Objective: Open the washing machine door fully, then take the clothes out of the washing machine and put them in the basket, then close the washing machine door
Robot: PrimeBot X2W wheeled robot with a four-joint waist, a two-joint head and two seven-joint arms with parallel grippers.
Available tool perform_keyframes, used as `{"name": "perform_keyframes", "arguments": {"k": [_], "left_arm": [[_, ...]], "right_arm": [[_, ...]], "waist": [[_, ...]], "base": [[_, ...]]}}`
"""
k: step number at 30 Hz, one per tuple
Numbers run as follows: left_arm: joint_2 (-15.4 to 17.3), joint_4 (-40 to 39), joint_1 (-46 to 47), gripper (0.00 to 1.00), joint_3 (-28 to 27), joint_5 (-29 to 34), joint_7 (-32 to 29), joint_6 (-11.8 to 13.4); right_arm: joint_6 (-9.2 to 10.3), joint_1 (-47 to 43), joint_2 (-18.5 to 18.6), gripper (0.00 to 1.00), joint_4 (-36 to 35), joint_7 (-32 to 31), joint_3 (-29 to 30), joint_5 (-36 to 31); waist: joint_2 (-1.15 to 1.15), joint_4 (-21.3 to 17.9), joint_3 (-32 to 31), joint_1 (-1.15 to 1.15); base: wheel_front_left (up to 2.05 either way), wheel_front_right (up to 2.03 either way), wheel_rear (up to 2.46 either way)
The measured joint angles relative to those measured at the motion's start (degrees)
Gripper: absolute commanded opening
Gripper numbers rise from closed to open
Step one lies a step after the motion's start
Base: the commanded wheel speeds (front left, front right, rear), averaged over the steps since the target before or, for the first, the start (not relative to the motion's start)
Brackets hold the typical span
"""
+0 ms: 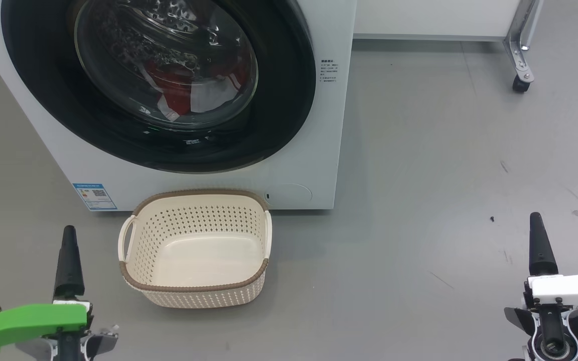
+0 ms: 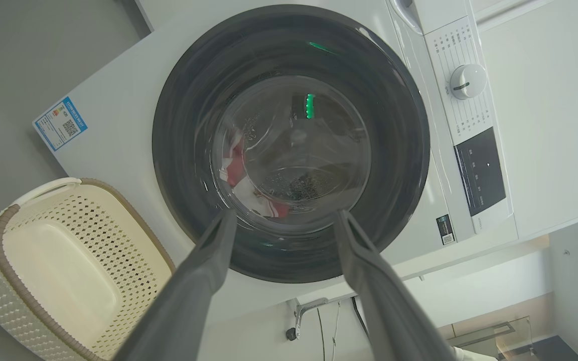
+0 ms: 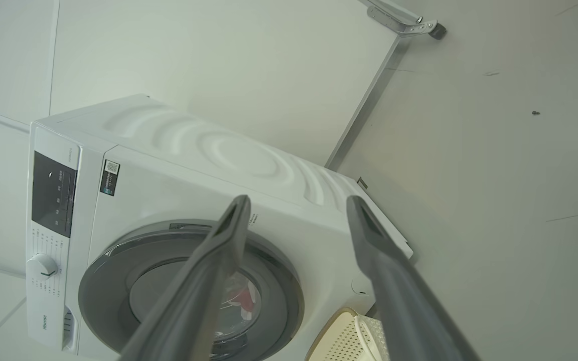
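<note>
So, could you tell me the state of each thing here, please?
washing machine door, shut.
clothes, inside the washing machine, behind the door.
basket, empty, upright.
left gripper, jaws open, holding nothing.
right gripper, jaws open, holding nothing.

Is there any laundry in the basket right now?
No, the basket has a bare floor, and the red clothes lie behind the glass of the shut washing machine door.

Setting read as a test lab or mock-up laundry bay: washing machine [image 1: 299, 165] is stood free on a bare, scuffed grey floor [image 1: 444, 165], backed by plain white panels [image 1: 434, 15] carried on a metal castor leg [image 1: 520, 65].
</note>
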State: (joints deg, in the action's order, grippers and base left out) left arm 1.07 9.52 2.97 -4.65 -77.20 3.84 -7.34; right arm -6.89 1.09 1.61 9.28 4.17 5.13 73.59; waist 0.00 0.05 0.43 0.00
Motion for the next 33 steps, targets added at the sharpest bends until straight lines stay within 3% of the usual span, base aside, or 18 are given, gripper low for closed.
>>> {"name": "perform_keyframes", "arguments": {"k": [11, 19, 33], "left_arm": [[0.12, -2.66, -0.02, 1.0, 2.74, 10.84, 2.24, 0.0], [0.21, -3.72, -0.09, 1.0, 4.08, 20.09, 3.7, 0.0], [1.22, -3.36, -1.27, 1.0, 9.13, 41.29, 6.42, 0.09]], "right_arm": [[0.6, 0.0, 0.71, 1.0, -2.24, 2.07, -2.36, -12.49], [2.09, -0.02, 1.05, 1.0, -3.05, 3.32, -4.48, -21.71], [5.04, -0.13, 2.22, 1.0, -3.16, 6.3, -9.23, -38.66]], "waist": [[0.0, -0.22, -0.04, 0.0], [0.0, -0.52, -0.01, 0.0], [0.0, -0.68, 0.21, 0.0]], "base": [[0.0, 0.0, 0.0], [0.0, 0.0, 0.0], [0.0, 0.0, 0.0]]}}
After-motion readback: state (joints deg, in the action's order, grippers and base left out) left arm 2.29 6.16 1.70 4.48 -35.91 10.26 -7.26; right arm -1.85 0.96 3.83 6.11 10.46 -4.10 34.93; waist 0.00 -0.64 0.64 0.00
